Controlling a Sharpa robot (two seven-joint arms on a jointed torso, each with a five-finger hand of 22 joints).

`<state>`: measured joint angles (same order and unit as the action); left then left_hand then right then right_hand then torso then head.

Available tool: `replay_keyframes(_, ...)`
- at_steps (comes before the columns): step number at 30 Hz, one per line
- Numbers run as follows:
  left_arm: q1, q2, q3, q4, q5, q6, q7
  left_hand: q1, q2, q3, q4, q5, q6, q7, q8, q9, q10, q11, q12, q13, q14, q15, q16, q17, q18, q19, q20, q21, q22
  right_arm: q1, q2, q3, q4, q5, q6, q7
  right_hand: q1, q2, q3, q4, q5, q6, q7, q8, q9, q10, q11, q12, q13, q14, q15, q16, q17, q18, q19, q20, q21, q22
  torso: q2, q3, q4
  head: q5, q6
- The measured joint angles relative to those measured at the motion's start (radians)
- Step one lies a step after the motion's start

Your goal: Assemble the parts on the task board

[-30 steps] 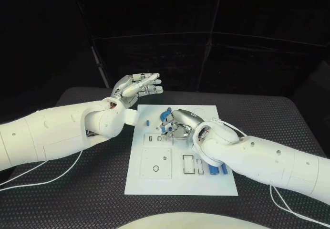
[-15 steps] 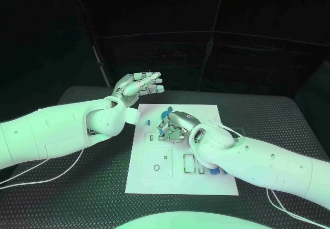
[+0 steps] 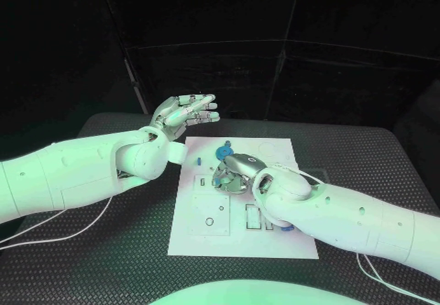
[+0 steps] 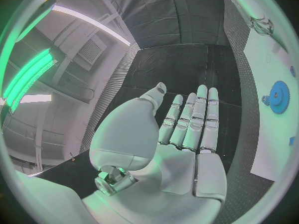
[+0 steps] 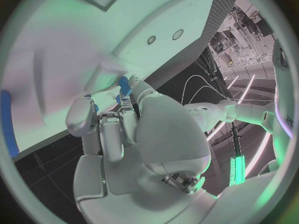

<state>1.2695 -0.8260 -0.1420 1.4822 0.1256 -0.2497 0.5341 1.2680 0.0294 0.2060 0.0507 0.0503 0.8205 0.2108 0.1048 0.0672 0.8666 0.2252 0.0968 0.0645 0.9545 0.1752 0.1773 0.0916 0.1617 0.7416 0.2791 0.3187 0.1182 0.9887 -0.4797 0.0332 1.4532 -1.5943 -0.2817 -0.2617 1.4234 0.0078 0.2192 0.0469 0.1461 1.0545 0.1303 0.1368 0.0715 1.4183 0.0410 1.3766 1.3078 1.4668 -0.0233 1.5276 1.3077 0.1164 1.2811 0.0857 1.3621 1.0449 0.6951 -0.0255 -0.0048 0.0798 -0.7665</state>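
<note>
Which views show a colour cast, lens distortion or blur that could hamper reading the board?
Head view: a green tint washes the arms and the task board, with a dark backdrop. Left wrist view: heavy fisheye bending, bright green ceiling strips, the open left hand sharp. Right wrist view: the board is smeared and pale near the right hand, a small blue part at its fingertips.

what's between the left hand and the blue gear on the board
Nothing visible. The left hand is raised with fingers spread beyond the task board's far left corner, and the blue gear lies uncovered near the far edge; the right hand works just nearer than it.
</note>
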Motion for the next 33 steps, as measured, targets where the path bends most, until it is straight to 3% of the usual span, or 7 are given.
replay_keyframes(12, 0.000, -0.001, 0.000, 0.000, 0.000, 0.000, 0.000, 0.000, 0.000, 0.000, 0.000, 0.000, 0.000, 0.000, 0.000, 0.000, 0.000, 0.000, 0.000, 0.000, 0.000, 0.000, 0.000, 0.000, 0.000, 0.000, 0.000, 0.000, 0.000, 0.003, 0.003, 0.000, -0.005, -0.012, 0.023, -0.003, -0.007, -0.007, 0.002, -0.002, 0.000, 0.000, 0.000, 0.000, 0.000, -0.004, 0.004, 0.000, 0.000, 0.000, 0.000, 0.000, 0.000, 0.000, 0.000, 0.000, 0.000, -0.001, 0.000, 0.0005, -0.0001, 0.004, -0.005)
replay_keyframes(33, 0.000, 0.000, 0.000, -0.002, 0.000, 0.001, 0.000, 0.000, 0.000, 0.004, -0.004, 0.000, 0.000, 0.000, 0.000, 0.000, 0.000, 0.000, 0.000, 0.000, 0.000, 0.000, 0.000, -0.001, 0.000, 0.000, 0.000, 0.000, -0.001, 0.001, -0.003, 0.000, 0.005, -0.060, 0.018, -0.043, -0.018, -0.018, 0.002, -0.002, 0.000, 0.001, 0.001, 0.001, -0.001, -0.004, 0.004, -0.004, 0.000, 0.000, 0.000, 0.000, 0.000, 0.000, 0.000, 0.000, 0.000, -0.001, 0.000, 0.0006, -0.0014, 0.001, -0.010)
